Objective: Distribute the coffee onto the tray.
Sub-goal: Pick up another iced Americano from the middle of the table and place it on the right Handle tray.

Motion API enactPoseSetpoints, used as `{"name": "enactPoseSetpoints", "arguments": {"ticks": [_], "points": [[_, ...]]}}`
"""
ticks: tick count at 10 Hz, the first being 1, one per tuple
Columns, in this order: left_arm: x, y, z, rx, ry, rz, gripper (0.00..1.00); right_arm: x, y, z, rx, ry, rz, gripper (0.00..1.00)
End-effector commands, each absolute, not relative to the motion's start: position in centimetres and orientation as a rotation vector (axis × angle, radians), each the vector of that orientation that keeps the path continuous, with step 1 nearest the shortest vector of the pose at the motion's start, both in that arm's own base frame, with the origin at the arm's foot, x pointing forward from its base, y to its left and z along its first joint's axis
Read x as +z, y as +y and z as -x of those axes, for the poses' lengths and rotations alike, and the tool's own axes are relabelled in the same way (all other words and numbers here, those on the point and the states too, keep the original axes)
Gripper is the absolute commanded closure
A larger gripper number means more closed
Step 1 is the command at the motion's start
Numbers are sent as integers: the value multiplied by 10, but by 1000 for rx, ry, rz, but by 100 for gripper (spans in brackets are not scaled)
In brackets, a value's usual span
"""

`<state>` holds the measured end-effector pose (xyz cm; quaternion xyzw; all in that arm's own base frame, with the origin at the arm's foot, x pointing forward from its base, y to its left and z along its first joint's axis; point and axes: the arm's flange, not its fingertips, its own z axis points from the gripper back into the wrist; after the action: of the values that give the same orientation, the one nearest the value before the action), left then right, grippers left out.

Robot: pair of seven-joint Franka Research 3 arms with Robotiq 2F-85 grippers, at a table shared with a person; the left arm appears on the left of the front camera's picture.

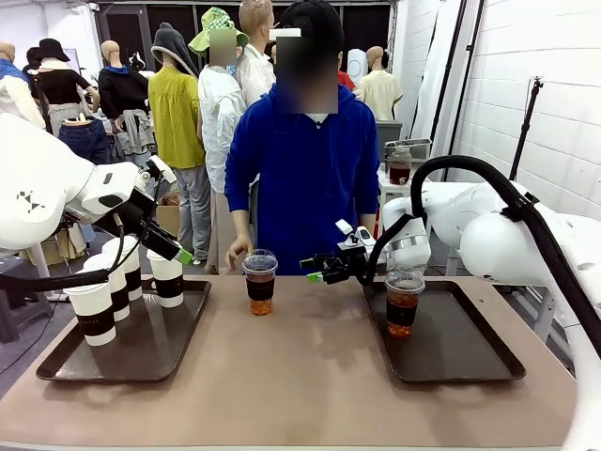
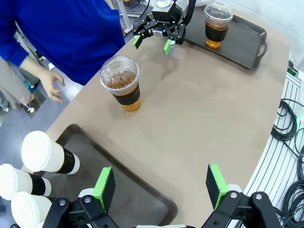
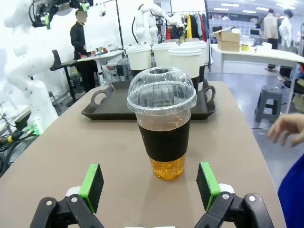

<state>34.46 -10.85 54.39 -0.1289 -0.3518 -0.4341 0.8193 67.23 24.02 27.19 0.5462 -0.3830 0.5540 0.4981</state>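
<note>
Right fingers (image 3: 91, 186) spread, aimed at untrayed iced cup (image 3: 161, 124). Next: advance, pinch sleeve, carry to right tray (image 1: 460, 338). Left fingers (image 2: 103, 189) spread.

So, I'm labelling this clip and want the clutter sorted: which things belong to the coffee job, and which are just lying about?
Job: clear dome-lidded iced coffee cup mid-table; second iced coffee cup on the right dark tray; white lidded paper cups on the left dark tray; open right gripper.
Lying about: black cables beside the table; grey stool; cardboard box.
</note>
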Motion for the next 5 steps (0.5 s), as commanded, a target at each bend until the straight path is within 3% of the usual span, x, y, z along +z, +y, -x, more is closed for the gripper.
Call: {"name": "enactPoseSetpoints", "arguments": {"ticks": [1, 5], "points": [[544, -107, -345, -924, -751, 279, 0, 272, 242, -672, 1340, -928, -1325, 0], [544, -107, -345, -924, -751, 279, 0, 272, 242, -672, 1340, -928, -1325, 0]]}}
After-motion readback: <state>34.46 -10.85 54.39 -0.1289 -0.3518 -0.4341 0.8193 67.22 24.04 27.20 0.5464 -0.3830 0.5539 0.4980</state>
